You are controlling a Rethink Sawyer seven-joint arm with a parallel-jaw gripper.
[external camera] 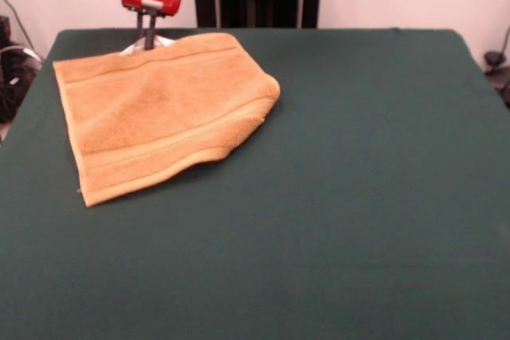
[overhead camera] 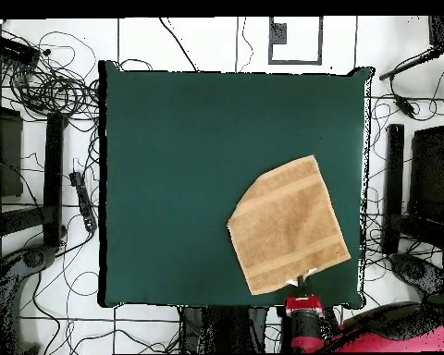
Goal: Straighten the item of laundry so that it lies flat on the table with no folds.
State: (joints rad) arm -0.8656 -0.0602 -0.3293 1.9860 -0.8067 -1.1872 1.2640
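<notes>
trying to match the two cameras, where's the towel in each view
Front view: the towel lies at upper left on the table, its far edge at the gripper.
Overhead view: the towel lies at lower right, near the bottom edge.
Shared landmark: the red gripper at the towel's edge.

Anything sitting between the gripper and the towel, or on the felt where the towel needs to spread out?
Nothing visible. The red gripper is right at the far edge of the orange-tan terry towel, and the dark green felt table around it is bare.
</notes>
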